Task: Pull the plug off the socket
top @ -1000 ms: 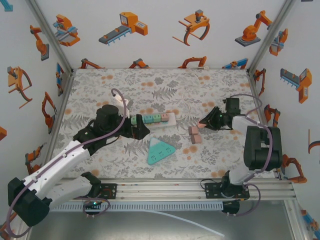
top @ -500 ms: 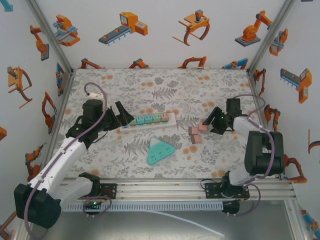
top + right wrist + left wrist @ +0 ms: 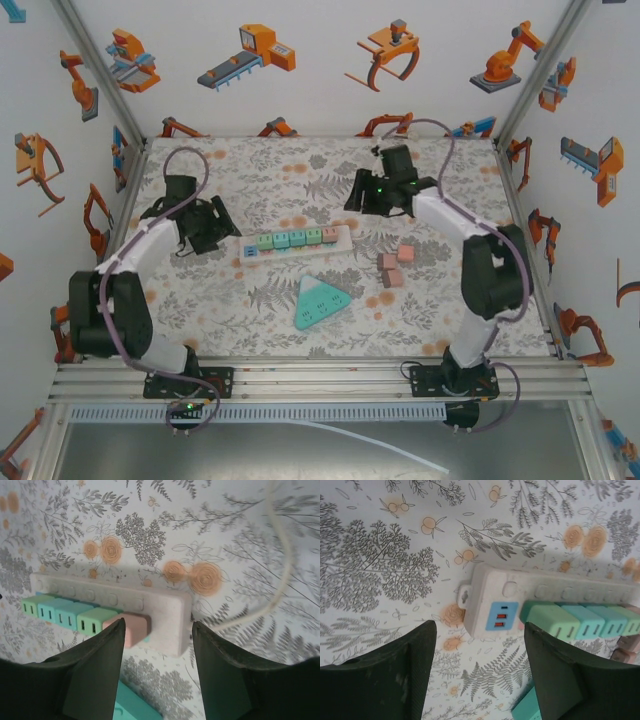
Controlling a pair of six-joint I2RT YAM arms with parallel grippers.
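- Since the earlier frame the left gripper [image 3: 212,228] has backed off the power strip [image 3: 296,240] and now sits just off its left end. The right gripper [image 3: 362,195] has swung from the loose pink blocks [image 3: 390,268] to the far side of the strip's right end.
- My read: both arms are repositioning on the strip, one per end, and no pull has started.
- Top view: the strip lies flat mid-table with five plugs seated in a row. The pink plug [image 3: 329,234] is the one nearest the strip's right end. A teal triangular adapter [image 3: 320,301] lies in front of the strip, apart from it.
- Left wrist view: jaws are spread with nothing between them. The strip's left end with its blue USB panel [image 3: 501,617] lies beyond the fingertips, green and teal plugs next to it.
- Right wrist view: jaws are spread and empty, and the strip's bare right end is framed between the fingers [image 3: 95,670], with the pink plug at the left fingertip. It looks fully seated, though the low angle makes depth hard to judge. A white cord [image 3: 280,570] leaves the strip's right end.
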